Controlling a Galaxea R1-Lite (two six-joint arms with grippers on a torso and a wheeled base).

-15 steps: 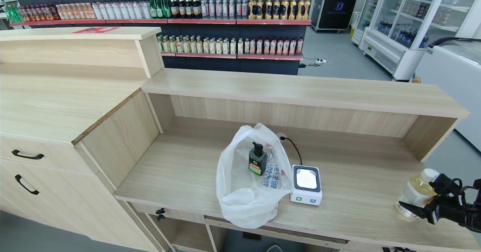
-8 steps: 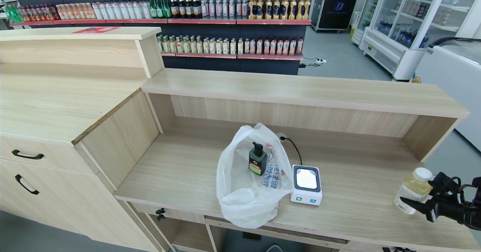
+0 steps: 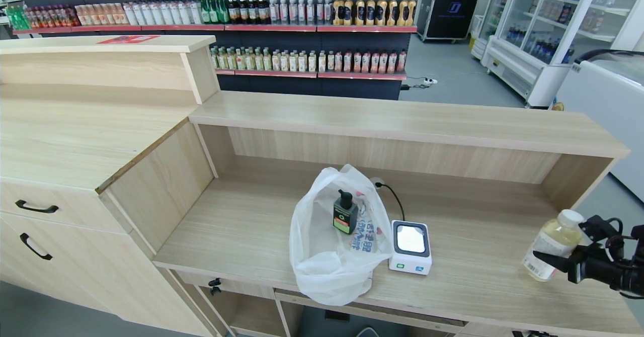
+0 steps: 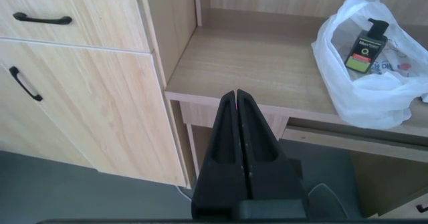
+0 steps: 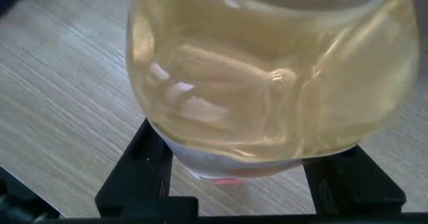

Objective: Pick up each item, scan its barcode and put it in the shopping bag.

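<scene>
Shop counter [image 3: 478,211]; right gripper [image 3: 557,262] clamps a tilted bottle [image 3: 553,240] near its right end, well apart from the scanner [image 3: 410,246]; left gripper [image 4: 237,127] closed, empty; scanning seems next, which needs the barcode [image 3: 534,268] facing the scanner.

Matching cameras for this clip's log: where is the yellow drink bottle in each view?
Head view: bottle tilted at the far right end of the counter top, in the right gripper.
Left wrist view: not in it.
Right wrist view: bottle close up, clamped between the fingers.
Shared landmark: the light wood counter top.
</scene>
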